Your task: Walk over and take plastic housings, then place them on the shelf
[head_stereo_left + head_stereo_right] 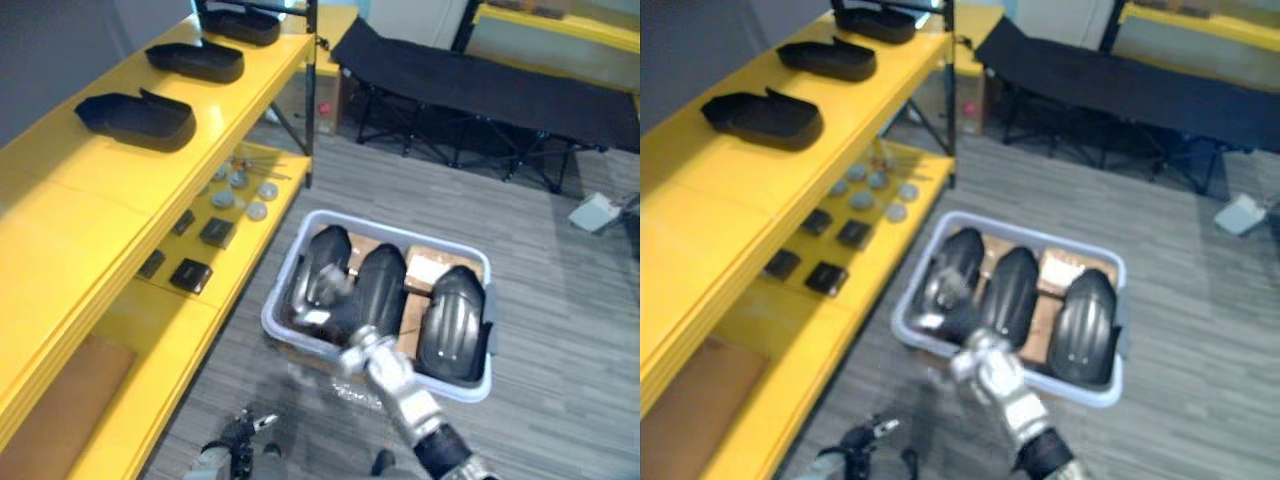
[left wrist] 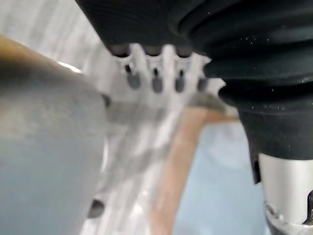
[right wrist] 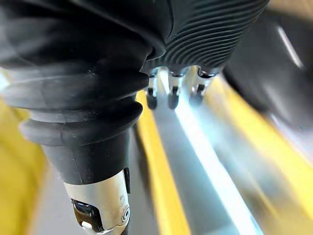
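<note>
Nearest in the left eye view, at five o'clock, the right hand is reached over the near rim of a pale grey bin. Its fingers are loose and open, holding nothing, as it is swept fast across the three plastic housings. These glossy black, ribbed domes are laid curved side up, side by side over cardboard, which leaves each one open to a grasp. At ten o'clock three shelved housings are laid in a row, seemingly hollow side up, on the top board of the yellow shelf. The bare board nearer is judged the likely next spot.

In the right eye view, small black blocks and grey discs are spread on the lower board, and a black cot is stood at one o'clock.

In the left wrist view the left hand is hung idle, slack, nothing held.

In the right wrist view the fingers are seen relaxed, with a dark curved surface beyond them, probably a housing.
</note>
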You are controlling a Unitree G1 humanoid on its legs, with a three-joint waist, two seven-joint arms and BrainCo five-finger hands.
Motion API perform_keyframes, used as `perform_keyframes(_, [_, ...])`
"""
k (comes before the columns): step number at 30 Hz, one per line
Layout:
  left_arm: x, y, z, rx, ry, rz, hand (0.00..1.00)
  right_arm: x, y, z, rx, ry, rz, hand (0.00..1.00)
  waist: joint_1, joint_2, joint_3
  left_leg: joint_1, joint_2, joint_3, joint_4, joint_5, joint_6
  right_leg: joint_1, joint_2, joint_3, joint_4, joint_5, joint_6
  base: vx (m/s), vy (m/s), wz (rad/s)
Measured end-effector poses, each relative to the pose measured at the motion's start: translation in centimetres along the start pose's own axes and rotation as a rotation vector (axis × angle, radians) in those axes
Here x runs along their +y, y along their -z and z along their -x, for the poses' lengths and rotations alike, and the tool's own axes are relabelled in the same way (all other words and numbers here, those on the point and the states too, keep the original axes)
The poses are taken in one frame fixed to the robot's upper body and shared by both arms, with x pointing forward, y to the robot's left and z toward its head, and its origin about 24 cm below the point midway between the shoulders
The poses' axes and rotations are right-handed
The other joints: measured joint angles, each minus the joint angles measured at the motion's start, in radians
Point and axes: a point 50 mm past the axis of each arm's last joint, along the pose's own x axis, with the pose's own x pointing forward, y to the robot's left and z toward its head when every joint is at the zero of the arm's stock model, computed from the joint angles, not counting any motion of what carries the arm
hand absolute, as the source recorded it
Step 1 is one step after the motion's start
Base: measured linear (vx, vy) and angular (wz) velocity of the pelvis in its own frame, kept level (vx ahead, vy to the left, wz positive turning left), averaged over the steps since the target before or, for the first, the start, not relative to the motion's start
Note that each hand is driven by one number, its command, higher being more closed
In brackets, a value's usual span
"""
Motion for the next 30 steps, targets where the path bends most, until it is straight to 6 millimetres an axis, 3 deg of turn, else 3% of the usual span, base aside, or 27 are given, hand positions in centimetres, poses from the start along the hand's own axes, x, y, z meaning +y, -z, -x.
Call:
perform_keyframes(2, [0.0, 0.4, 0.1, 0.008, -0.001, 0.001, 0.00, -5.1, -0.7, 0.2, -0.031, 0.261, 0.022, 0.00, -0.019, -0.005, 0.000, 0.020, 0.001, 0.021, -0.003, 0.000, 0.000, 0.007, 0.001, 0.002, 0.000, 0.001, 0.000, -0.02, 0.012, -0.27])
perform_keyframes(3, [0.0, 0.3, 0.1, 0.005, 0.000, 0.000, 0.00, -6.6, -0.8, 0.5, -0.029, 0.324, 0.035, 0.00, -0.020, -0.006, 0.001, 0.026, 0.003, 0.026, -0.005, 0.000, 0.000, 0.008, 0.003, 0.004, 0.000, 0.001, 0.000, -0.03, -0.013, -0.23])
perform_keyframes(6, [0.0, 0.5, 0.2, 0.002, 0.001, -0.008, 0.00, -13.2, -0.1, 2.2, 0.026, 0.595, 0.064, 0.00, -0.045, -0.014, 0.013, 0.028, 0.016, 0.035, -0.003, -0.001, -0.001, 0.002, 0.017, 0.010, 0.000, 0.001, -0.001, -0.06, -0.038, -0.16])
perform_keyframes(8, [0.2, -0.4, 0.3, -0.054, -0.007, -0.010, 0.00, -15.4, 0.2, 2.8, 0.043, 0.712, 0.014, 0.00, -0.040, -0.029, 0.053, 0.015, 0.036, 0.054, 0.026, -0.012, -0.014, -0.017, 0.032, 0.033, 0.005, 0.009, -0.011, -0.15, -0.066, -0.33])
perform_keyframes(10, [1.0, -1.3, 0.4, -0.096, -0.028, -0.003, 0.00, -16.1, 0.3, 3.0, 0.048, 0.764, 0.003, 0.00, -0.041, -0.043, 0.082, -0.038, 0.067, 0.057, 0.086, -0.062, -0.021, -0.055, 0.057, 0.058, 0.004, 0.014, -0.018, -0.20, -0.082, -0.37])
perform_keyframes(12, [2.2, -2.8, 0.4, -0.156, -0.076, 0.019, 0.00, -16.5, 0.5, 2.7, 0.062, 0.800, -0.029, 0.00, -0.035, -0.080, 0.127, -0.137, 0.114, 0.057, 0.218, -0.133, -0.021, -0.096, 0.087, 0.076, -0.014, 0.010, -0.023, -0.23, -0.095, -0.37])
perform_keyframes(16, [3.3, -5.1, 0.4, -0.226, -0.139, 0.038, 0.00, -18.9, 0.6, 3.2, 0.087, 0.900, -0.042, 0.00, -0.025, -0.085, 0.198, -0.230, 0.152, 0.035, 0.331, -0.163, -0.018, -0.136, 0.111, 0.067, -0.010, 0.013, -0.045, -0.18, -0.052, -0.04])
perform_keyframes(19, [3.2, -6.2, 0.4, -0.280, -0.145, 0.107, 0.00, -21.1, 1.3, 4.1, 0.129, 0.976, -0.042, 0.00, -0.017, -0.071, 0.244, -0.280, 0.133, 0.010, 0.338, -0.153, -0.006, -0.166, 0.094, 0.045, -0.007, 0.019, -0.043, -0.08, 0.015, 0.23])
perform_keyframes(24, [3.0, -6.7, 0.4, -0.308, -0.131, 0.146, 0.00, -21.7, 2.4, 3.3, 0.187, 1.029, -0.046, 0.00, -0.005, -0.033, 0.275, -0.330, 0.092, -0.042, 0.322, -0.108, 0.001, -0.182, 0.065, -0.008, -0.011, 0.021, -0.041, 0.02, 0.009, 0.37])
perform_keyframes(27, [2.5, -6.7, 0.4, -0.311, -0.111, 0.155, 0.00, -22.4, 0.9, 1.3, 0.160, 1.052, -0.045, 0.00, 0.000, -0.002, 0.298, -0.350, 0.056, -0.076, 0.290, -0.069, 0.008, -0.191, 0.047, -0.041, -0.011, 0.021, -0.041, 0.00, -0.017, 0.41])
perform_keyframes(30, [1.8, -7.2, 0.2, -0.328, -0.080, 0.160, 0.00, -24.0, -2.1, -0.6, 0.092, 1.088, -0.038, 0.00, 0.013, 0.034, 0.320, -0.395, 0.035, -0.112, 0.277, -0.046, 0.014, -0.225, 0.033, -0.071, 0.005, 0.021, -0.040, -0.04, 0.006, 0.35])
